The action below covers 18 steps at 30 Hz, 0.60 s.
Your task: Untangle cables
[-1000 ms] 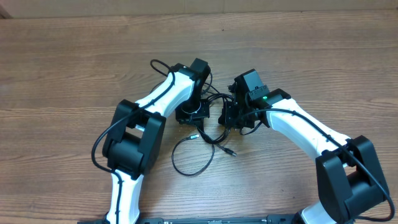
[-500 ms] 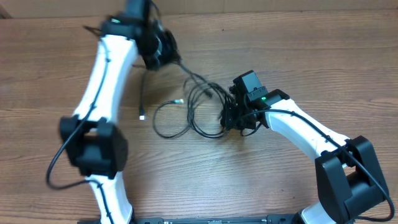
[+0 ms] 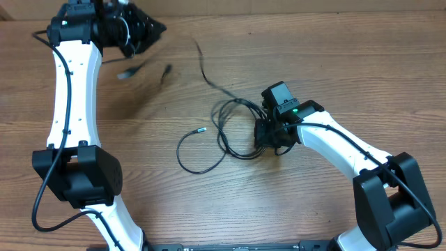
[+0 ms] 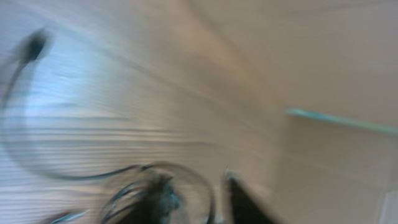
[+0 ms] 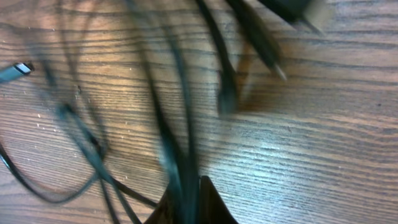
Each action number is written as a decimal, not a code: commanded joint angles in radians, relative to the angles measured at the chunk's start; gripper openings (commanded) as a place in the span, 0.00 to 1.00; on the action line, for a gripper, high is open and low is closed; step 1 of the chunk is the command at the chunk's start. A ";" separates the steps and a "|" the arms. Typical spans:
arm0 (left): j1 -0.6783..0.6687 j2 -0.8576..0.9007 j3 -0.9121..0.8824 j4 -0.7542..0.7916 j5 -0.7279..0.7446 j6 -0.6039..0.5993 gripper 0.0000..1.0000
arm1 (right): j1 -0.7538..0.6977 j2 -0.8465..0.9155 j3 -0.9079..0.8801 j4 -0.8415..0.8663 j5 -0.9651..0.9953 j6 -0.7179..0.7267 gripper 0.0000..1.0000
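Overhead, the cables (image 3: 230,129) lie looped in the middle of the surface (image 3: 334,63), one plug tip (image 3: 203,130) free to their left. The right hand (image 3: 268,134) sits at the tangle's right edge. The left hand (image 3: 136,31) is well apart at upper left, a blurred strand (image 3: 129,71) near it.

The left wrist view is all blur, so it cannot be told whether that hand is open or closed.

In the right wrist view, the right hand is clamped on several cords. A firm anchor here while one cord is drawn out seems best; the crossing loops could snag.

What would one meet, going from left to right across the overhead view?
the left gripper → silver plug tip of a loose strand → tangled cables → right gripper → right arm's base
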 commanded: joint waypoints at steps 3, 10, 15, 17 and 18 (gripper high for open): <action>-0.069 0.010 0.006 -0.216 -0.533 0.200 0.95 | 0.005 -0.014 0.008 0.016 0.008 -0.003 0.08; -0.241 0.010 -0.133 -0.326 -0.452 0.074 0.62 | 0.005 -0.014 0.008 0.016 0.007 -0.003 0.08; -0.354 0.011 -0.364 -0.219 -0.444 -0.126 0.65 | 0.005 -0.014 0.008 0.013 -0.007 -0.003 0.08; -0.393 0.011 -0.441 -0.148 -0.384 -0.159 0.64 | 0.005 -0.014 0.008 0.013 -0.007 -0.003 0.08; -0.408 0.011 -0.467 -0.118 -0.365 -0.171 0.64 | 0.005 -0.014 0.008 0.014 -0.007 -0.003 0.08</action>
